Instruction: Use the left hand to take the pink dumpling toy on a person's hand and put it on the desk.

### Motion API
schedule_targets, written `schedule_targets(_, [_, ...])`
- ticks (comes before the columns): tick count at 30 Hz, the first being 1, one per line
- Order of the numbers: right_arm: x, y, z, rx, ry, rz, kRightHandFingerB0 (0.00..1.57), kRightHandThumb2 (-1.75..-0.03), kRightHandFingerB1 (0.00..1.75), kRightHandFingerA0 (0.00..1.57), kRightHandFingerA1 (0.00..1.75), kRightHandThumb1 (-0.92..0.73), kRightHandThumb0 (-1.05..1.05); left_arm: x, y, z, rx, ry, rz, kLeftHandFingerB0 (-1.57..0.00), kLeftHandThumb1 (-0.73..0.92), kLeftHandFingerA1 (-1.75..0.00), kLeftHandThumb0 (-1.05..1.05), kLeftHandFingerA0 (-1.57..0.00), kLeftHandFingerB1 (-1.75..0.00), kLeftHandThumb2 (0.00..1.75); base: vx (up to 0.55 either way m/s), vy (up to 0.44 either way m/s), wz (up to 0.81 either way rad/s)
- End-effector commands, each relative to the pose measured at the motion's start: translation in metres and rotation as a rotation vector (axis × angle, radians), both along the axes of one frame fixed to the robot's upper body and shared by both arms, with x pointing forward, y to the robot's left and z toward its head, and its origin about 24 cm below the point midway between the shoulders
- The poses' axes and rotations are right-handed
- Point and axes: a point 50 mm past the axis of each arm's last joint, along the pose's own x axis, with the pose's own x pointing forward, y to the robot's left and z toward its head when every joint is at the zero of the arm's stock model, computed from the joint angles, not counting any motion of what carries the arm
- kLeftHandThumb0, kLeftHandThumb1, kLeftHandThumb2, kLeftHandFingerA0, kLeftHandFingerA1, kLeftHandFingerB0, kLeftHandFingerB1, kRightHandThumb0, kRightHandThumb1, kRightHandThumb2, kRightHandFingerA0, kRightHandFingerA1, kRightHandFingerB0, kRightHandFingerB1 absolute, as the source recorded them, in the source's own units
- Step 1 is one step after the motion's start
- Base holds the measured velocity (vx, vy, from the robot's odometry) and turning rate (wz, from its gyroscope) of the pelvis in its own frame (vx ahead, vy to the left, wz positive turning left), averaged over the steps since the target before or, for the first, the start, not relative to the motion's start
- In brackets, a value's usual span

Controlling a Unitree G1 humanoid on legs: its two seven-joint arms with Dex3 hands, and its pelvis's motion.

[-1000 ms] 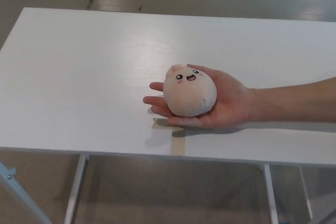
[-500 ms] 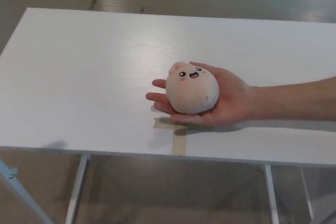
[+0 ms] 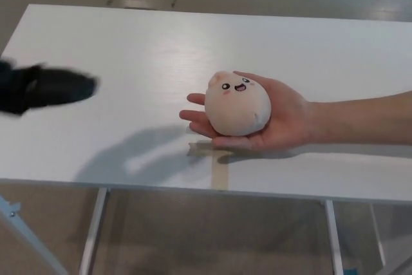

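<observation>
At the far left, the robot's left hand (image 3: pixel 42 87) shows above the white desk (image 3: pixel 129 49) as a dark, motion-blurred shape, well apart from the toy; the blur hides its fingers, so whether they are spread or closed cannot be told. Its soft shadow falls on the desk surface nearer the front edge. A strip of tan tape (image 3: pixel 219 173) lies on the desk at the near edge, just below the person's hand. Right of centre, the pink dumpling toy (image 3: pixel 237 104) rests in the upturned palm of the person's hand (image 3: pixel 283 120), its smiling face turned upward, the forearm reaching in from the right edge. The robot's right hand does not show.
</observation>
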Motion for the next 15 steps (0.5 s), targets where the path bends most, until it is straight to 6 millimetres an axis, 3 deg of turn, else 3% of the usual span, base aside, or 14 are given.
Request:
schedule_targets(1, [-0.003, 0.0, -0.002, 0.035, 0.031, 0.013, 0.57, -0.57, 0.43, 0.68, 0.47, -0.55, -0.45, 0.066, -0.05, -0.008, 0.344, 0.267, 0.105, -0.25, 0.45, -0.34, -0.57, -0.28, -0.29, 0.54, 0.0, 0.0, 0.0])
schedule_targets(2, [-0.003, 0.0, -0.002, 0.037, 0.034, 0.017, 0.57, -0.57, 0.43, 0.67, 0.47, -0.55, -0.44, 0.073, -0.055, -0.01, 0.367, 0.29, 0.112, -0.1, 0.19, -0.52, -0.27, -0.1, -0.51, 0.82, 0.0, 0.0, 0.0])
schedule_targets(3, [-0.003, 0.0, -0.002, 0.04, 0.042, 0.032, 0.56, -0.57, 0.43, 0.67, 0.47, -0.55, -0.45, 0.086, -0.066, -0.015, 0.423, 0.338, 0.128, -0.09, 0.19, -0.52, -0.27, -0.1, -0.5, 0.82, 0.0, 0.0, 0.0])
schedule_targets(5, [-0.003, 0.0, -0.002, 0.038, 0.044, 0.037, 0.56, -0.57, 0.43, 0.66, 0.47, -0.55, -0.45, 0.091, -0.072, -0.017, 0.447, 0.352, 0.141, -0.09, 0.19, -0.52, -0.27, -0.1, -0.5, 0.82, 0.0, 0.0, 0.0])
schedule_targets(6, [-0.003, 0.0, -0.002, 0.037, 0.045, 0.041, 0.55, -0.57, 0.42, 0.66, 0.47, -0.55, -0.45, 0.094, -0.075, -0.018, 0.461, 0.359, 0.148, -0.21, 0.43, -0.33, -0.56, -0.26, -0.29, 0.54, 0.0, 0.0, 0.0])
schedule_targets(7, [-0.003, 0.0, -0.002, 0.038, 0.047, 0.045, 0.55, -0.57, 0.42, 0.66, 0.47, -0.55, -0.45, 0.096, -0.079, -0.02, 0.474, 0.366, 0.155, -0.17, 0.38, -0.39, -0.6, -0.21, -0.35, 0.67, 0.0, 0.0, 0.0])
schedule_targets(8, [-0.003, 0.0, -0.002, 0.04, 0.05, 0.051, 0.54, -0.57, 0.42, 0.66, 0.47, -0.55, -0.45, 0.102, -0.086, -0.024, 0.492, 0.378, 0.165, -0.09, 0.18, -0.51, -0.28, -0.09, -0.5, 0.81, 0.0, 0.0, 0.0])
schedule_targets(15, [0.001, 0.003, -0.002, 0.046, 0.046, 0.063, 0.53, -0.57, 0.42, 0.65, 0.47, -0.54, -0.45, 0.12, -0.118, -0.047, 0.606, 0.398, 0.199, -0.07, 0.18, -0.51, -0.29, -0.07, -0.5, 0.81, 0.0, 0.0, 0.0])
